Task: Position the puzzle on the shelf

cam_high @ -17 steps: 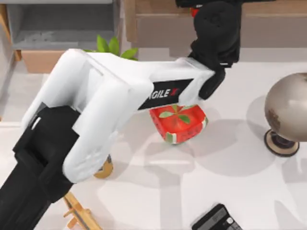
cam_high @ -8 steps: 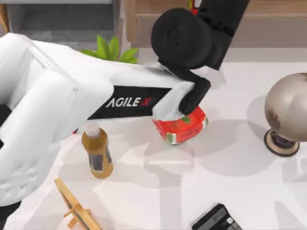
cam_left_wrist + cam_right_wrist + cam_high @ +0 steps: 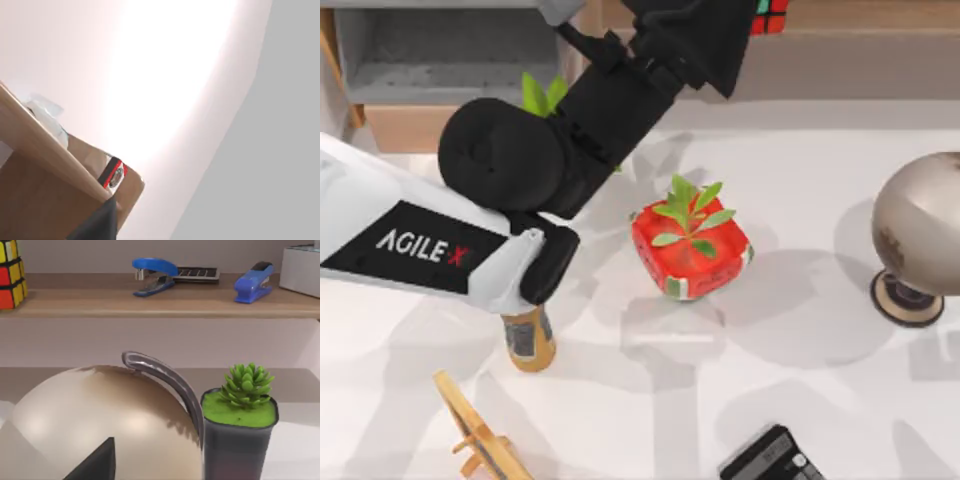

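One left arm (image 3: pixel 570 140) angled toward shelf (image 3: pixel 860 15)

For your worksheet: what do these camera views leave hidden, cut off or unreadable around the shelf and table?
- Top view: the puzzle on the shelf is cut by the top edge.
- Top view: the left arm covers the bottle's top.
- Top view: the calculator is cut by the bottom edge.
- Left wrist view: a red, black and white object, mostly behind a wooden edge, cannot be identified.

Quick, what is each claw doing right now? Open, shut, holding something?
Left claw: up by the shelf, next to the puzzle; cannot be told.
Right claw: cannot be told.
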